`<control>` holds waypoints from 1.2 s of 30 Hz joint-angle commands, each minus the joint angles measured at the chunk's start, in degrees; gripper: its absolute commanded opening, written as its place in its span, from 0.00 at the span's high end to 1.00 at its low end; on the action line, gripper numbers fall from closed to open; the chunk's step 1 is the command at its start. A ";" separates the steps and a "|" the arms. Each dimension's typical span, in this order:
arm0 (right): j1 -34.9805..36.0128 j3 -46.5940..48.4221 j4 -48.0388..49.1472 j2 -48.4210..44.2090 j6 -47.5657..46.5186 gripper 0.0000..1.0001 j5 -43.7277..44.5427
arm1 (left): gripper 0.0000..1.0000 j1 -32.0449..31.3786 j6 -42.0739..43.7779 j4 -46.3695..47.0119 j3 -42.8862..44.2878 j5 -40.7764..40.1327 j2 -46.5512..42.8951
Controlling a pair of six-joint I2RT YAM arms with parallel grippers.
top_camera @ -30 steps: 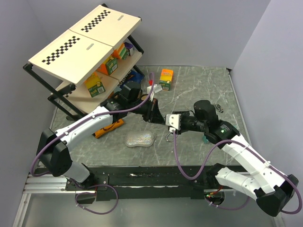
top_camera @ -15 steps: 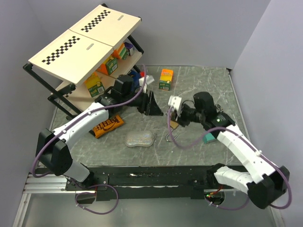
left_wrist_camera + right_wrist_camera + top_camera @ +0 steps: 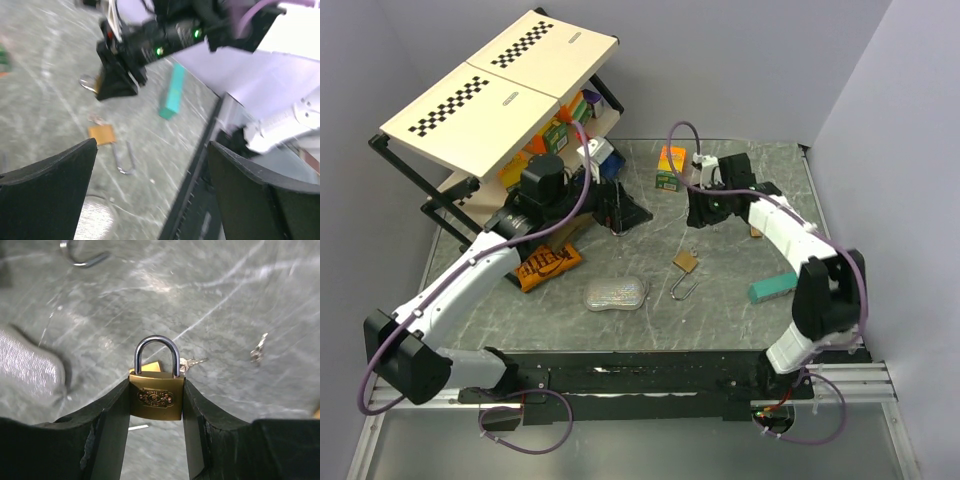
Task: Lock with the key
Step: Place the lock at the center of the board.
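Padlock [image 3: 156, 397] is clamped by its brass body in my right pincer [image 3: 701, 213] over the worktop [image 3: 520, 310], shackle apparently shut and pointing away from the wrist, keyhole end hidden between the fingers [image 3: 115, 415]. My left pincer [image 3: 151, 150] gapes wide and empty nearby on the left, so I judge it should fetch the key [image 3: 192, 361]. Silver pouch [image 3: 616, 294], teal block [image 3: 772, 288] and a second brass lock [image 3: 685, 261] lie nearer me; the key seems to lie beside that lock.

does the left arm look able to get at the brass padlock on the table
Probably yes: the left end effector is open, the brass padlock lies uncovered on bare table, and the right end effector, gripping a second padlock, sits farther back.
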 commanded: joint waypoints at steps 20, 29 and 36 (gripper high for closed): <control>-0.11 10.83 1.06 22.79 20.60 0.75 14.84 | 0.04 2.34 3.93 2.85 -5.37 -8.58 -3.62; -0.02 11.54 0.45 25.08 23.41 0.61 18.63 | 0.04 3.75 4.28 2.85 -5.72 -6.29 -3.00; -0.10 11.98 -0.52 26.31 24.47 0.40 19.15 | 0.04 4.80 3.93 2.76 -5.37 -4.44 -2.30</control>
